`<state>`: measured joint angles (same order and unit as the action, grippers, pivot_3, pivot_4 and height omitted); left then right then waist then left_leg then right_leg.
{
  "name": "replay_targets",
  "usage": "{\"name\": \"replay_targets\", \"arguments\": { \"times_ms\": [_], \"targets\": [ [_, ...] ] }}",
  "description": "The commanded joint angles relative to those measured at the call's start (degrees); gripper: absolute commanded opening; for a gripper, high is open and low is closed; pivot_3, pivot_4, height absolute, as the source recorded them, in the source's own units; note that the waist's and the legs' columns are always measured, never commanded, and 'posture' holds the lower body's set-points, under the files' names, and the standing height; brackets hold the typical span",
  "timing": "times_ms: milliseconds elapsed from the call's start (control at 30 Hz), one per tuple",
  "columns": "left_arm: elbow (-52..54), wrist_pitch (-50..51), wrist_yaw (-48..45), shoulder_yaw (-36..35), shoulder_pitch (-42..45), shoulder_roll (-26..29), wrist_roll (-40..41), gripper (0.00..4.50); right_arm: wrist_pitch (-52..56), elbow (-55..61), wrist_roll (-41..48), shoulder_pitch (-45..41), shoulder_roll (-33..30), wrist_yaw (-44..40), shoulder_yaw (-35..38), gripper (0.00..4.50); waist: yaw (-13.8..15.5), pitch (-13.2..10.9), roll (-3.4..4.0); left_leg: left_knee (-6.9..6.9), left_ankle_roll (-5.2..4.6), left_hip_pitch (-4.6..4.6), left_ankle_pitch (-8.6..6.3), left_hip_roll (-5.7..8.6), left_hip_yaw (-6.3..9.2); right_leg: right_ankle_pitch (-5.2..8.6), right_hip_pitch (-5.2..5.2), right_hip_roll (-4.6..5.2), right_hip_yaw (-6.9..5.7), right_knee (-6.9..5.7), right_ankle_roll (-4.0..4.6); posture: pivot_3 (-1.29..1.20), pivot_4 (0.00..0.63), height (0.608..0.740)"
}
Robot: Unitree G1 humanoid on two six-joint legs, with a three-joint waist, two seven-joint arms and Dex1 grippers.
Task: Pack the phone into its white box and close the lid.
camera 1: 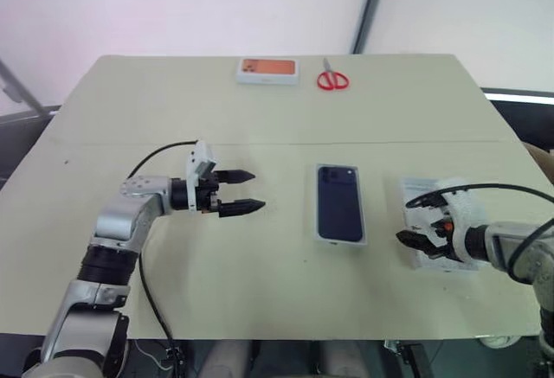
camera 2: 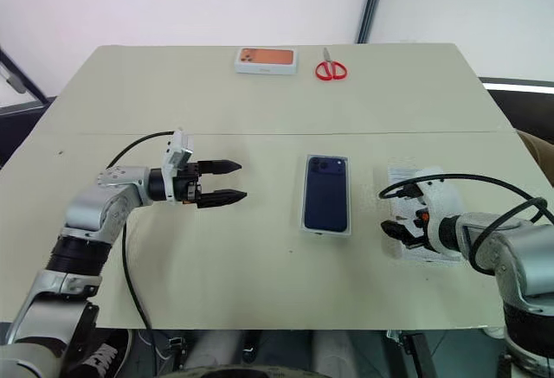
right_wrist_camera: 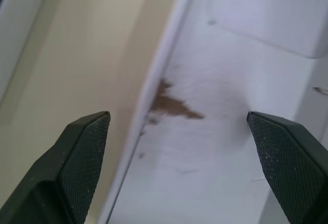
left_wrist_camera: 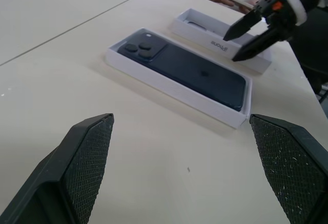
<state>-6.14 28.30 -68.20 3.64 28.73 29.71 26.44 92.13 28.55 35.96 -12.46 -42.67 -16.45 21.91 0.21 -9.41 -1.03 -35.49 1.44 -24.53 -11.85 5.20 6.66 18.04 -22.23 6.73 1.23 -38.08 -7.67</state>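
Glossily, slim navy phone (camera 1: 338,202) fills white box (camera 1: 317,222).

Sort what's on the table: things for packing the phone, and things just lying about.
For the job:
phone, lying in the white box
lid, open side up, under the right gripper

Lying about:
orange-topped box
red scissors
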Motion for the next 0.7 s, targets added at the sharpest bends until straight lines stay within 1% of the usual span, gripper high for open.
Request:
{"name": "replay_targets", "arguments": {
  "times_ms": [33, 133, 300, 400, 467, 567, 700],
  "targets": [
    [2.6, 0.4, 1.2, -0.8, -0.7, -0.1, 0.9, 4.46, 0.4, -2.7, 11.2, -2.7, 2.1, 9.9, 3.8, 4.47, -0.2, 0.0, 0.00, 0.01, 0.00, 0.00, 0.00, -0.02, 0.00, 0.00, 0.00, -0.01, 0.00, 0.00, 0.00, 0.00, 0.150, 0.740],
    [3.3, 0.4, 1.8, -0.8, -1.3, -0.2, 0.9, 4.46, 0.4, -5.1, 20.9, -4.9, 1.4, 18.9, 3.6, 4.47, -0.8, 0.0, 0.01, 0.04, 0.00, 0.01, 0.01, 0.00, -0.02, 0.00, -0.01, 0.00, 0.01, 0.00, 0.00, 0.00, 0.150, 0.740],
    [3.5, 0.2, 3.1, -1.1, -1.3, -0.4, 0.8, 4.46, 0.4, -6.9, 36.2, -4.3, -0.7, 32.8, 1.9, 4.47, -0.9, 0.0, 0.00, 0.06, -0.01, 0.00, 0.01, 0.00, -0.02, 0.00, 0.01, 0.00, 0.01, 0.02, 0.00, 0.00, 0.150, 0.740],
    [3.4, 0.1, 3.6, -1.2, -1.1, -0.6, 0.8, 4.46, 0.4, -7.5, 43.6, -3.3, -2.7, 40.2, 0.1, 4.47, -0.9, 0.0, 0.00, 0.06, -0.02, 0.00, 0.01, 0.00, -0.02, 0.00, 0.01, -0.03, 0.01, 0.02, 0.00, 0.00, 0.150, 0.740],
    [3.4, -0.1, 4.1, -1.0, -1.2, -0.7, 0.7, 4.46, 0.4, -7.8, 48.1, -3.0, -2.6, 44.7, -0.4, 4.47, -1.0, 0.0, 0.00, 0.06, -0.03, 0.00, 0.02, 0.00, -0.03, 0.00, 0.01, -0.05, 0.01, 0.02, 0.00, 0.00, 0.150, 0.740],
    [3.9, -0.2, 4.9, -0.7, -1.7, -1.1, 0.5, 4.46, -6.9, -7.8, 59.7, -0.7, -7.1, 54.4, -5.1, 4.47, -1.0, 0.0, 0.00, 0.06, -0.03, 0.00, 0.02, 0.00, -0.04, 0.00, 0.01, -0.06, 0.01, 0.02, 0.00, 0.00, 0.150, 0.740],
    [4.7, -0.1, 5.7, -0.4, -2.2, -1.3, 0.4, 4.46, -17.5, -7.2, 71.9, 2.5, -14.8, 63.9, -12.3, 4.47, -1.0, 0.0, -0.01, 0.05, -0.06, 0.01, 0.02, -0.01, -0.06, 0.01, 0.08, -0.05, -0.01, 0.06, 0.00, 0.00, 0.150, 0.740]
  ]
}}
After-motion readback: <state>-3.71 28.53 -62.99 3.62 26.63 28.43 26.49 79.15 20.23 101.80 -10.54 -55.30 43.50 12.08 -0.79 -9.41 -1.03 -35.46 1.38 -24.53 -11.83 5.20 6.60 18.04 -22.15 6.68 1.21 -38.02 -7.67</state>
